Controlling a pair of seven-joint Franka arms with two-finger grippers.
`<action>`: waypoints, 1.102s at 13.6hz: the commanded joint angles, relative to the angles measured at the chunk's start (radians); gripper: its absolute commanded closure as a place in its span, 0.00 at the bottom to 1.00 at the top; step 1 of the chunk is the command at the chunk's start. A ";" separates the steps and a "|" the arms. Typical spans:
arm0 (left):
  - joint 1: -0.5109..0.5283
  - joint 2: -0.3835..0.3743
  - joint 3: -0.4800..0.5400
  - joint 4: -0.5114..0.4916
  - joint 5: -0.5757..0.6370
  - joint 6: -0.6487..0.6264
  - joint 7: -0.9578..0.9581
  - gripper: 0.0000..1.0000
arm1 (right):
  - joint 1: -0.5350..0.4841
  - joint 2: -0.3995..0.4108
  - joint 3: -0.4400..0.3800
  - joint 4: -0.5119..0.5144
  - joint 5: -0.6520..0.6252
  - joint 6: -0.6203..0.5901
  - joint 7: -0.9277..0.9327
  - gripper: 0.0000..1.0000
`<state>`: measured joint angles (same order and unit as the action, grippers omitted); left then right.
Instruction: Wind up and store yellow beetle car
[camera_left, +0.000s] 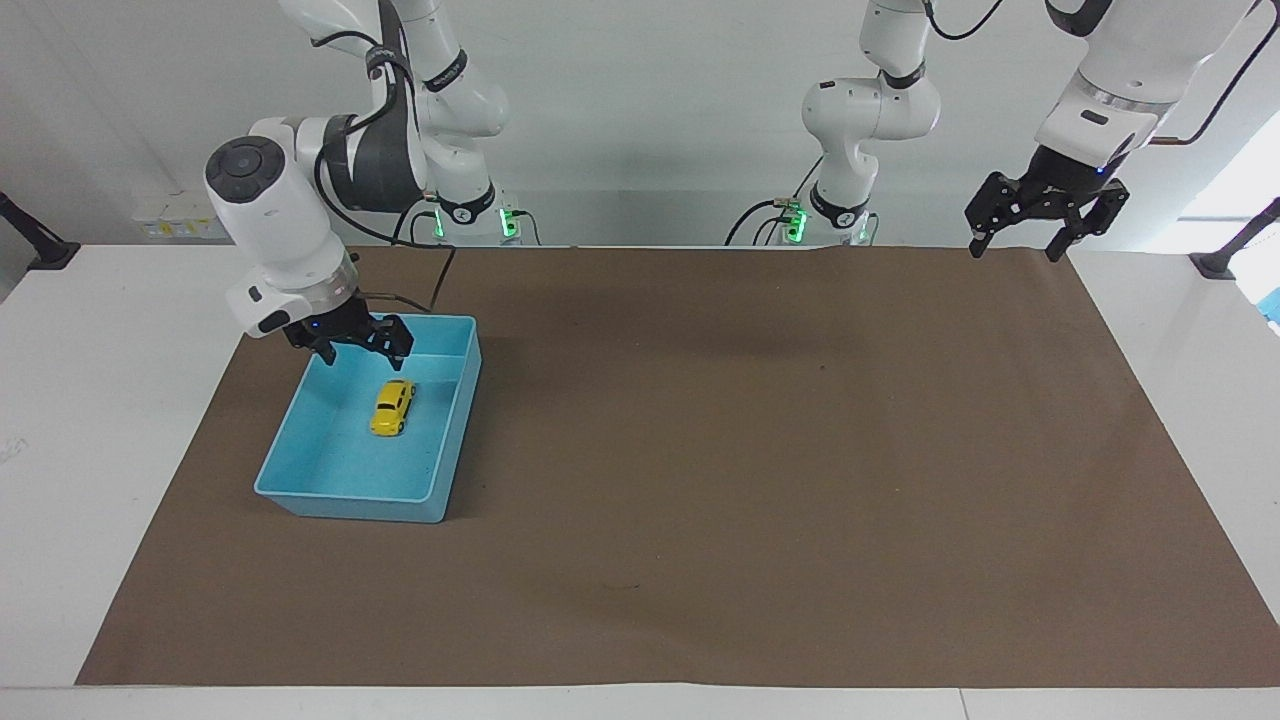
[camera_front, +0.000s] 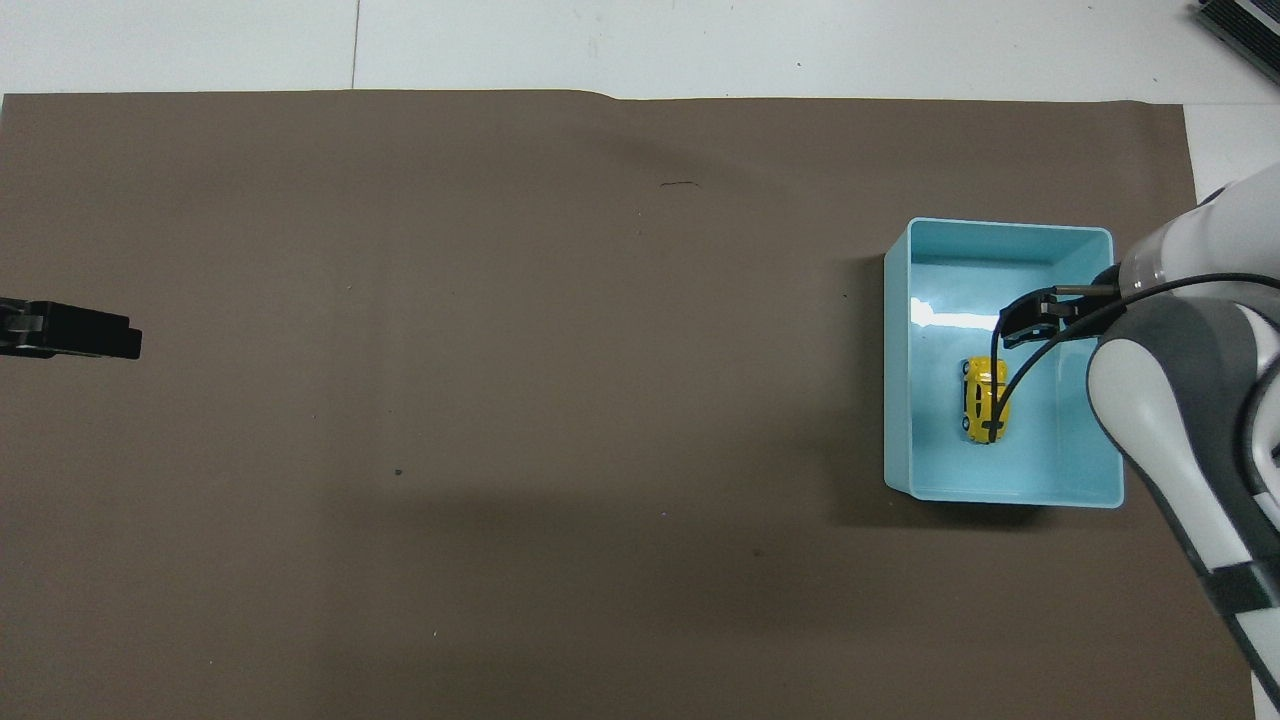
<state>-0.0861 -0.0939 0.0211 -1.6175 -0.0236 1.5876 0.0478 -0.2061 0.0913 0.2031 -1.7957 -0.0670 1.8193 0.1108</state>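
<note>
The yellow beetle car (camera_left: 392, 407) (camera_front: 976, 396) rests on its wheels on the floor of the blue bin (camera_left: 345, 505) (camera_front: 897, 380), touching neither wall. My right gripper (camera_left: 362, 352) (camera_front: 1030, 325) hangs open over the bin, raised above its rim and apart from the car, with nothing between its fingers. A black cable from the right arm crosses over the car in the overhead view. My left gripper (camera_left: 1013, 250) (camera_front: 100, 340) waits open and empty, in the air over the brown mat's edge at the left arm's end of the table.
A brown mat (camera_left: 760, 450) (camera_front: 500, 400) covers most of the white table (camera_left: 100, 400). The blue bin stands on it toward the right arm's end. Nothing else lies on the mat.
</note>
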 joint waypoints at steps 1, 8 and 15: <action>0.008 0.005 0.000 0.014 -0.015 -0.020 0.009 0.00 | -0.010 -0.037 0.007 0.036 0.012 -0.057 0.012 0.00; 0.008 0.005 0.000 0.014 -0.015 -0.020 0.009 0.00 | -0.004 -0.073 -0.005 0.168 0.056 -0.228 0.006 0.00; 0.008 0.005 0.000 0.016 -0.015 -0.020 0.009 0.00 | 0.195 -0.070 -0.240 0.249 0.062 -0.331 -0.077 0.00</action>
<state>-0.0861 -0.0939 0.0211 -1.6175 -0.0236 1.5874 0.0478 -0.0175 0.0107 -0.0237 -1.5858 -0.0237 1.5296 0.0606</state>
